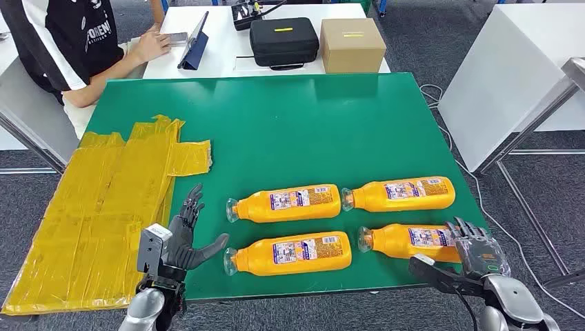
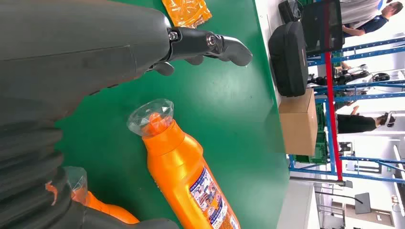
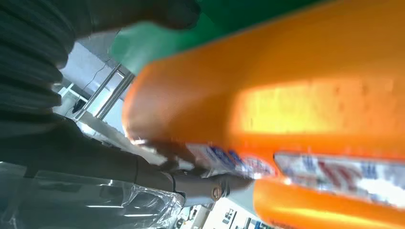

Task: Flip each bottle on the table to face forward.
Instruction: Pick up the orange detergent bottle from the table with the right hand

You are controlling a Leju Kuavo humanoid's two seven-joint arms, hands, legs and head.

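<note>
Four orange bottles lie on their sides on the green table (image 1: 310, 124), clear caps pointing to my left and labels up. They are the far left bottle (image 1: 286, 202), far right bottle (image 1: 403, 194), near left bottle (image 1: 290, 253) and near right bottle (image 1: 407, 240). My left hand (image 1: 181, 238) rests open on the table just left of the caps, touching nothing. Its wrist view has the far left bottle (image 2: 186, 176) close by. My right hand (image 1: 476, 256) grips the base of the near right bottle (image 3: 286, 95), fingers over it and thumb (image 3: 210, 183) under it.
A crumpled yellow plastic sheet (image 1: 103, 207) covers the table's left side. At the far left sits a person (image 1: 76, 48) by a white table holding a tablet (image 1: 195, 41), a black case (image 1: 283, 41) and a cardboard box (image 1: 352, 45). The table's front edge runs just before both hands.
</note>
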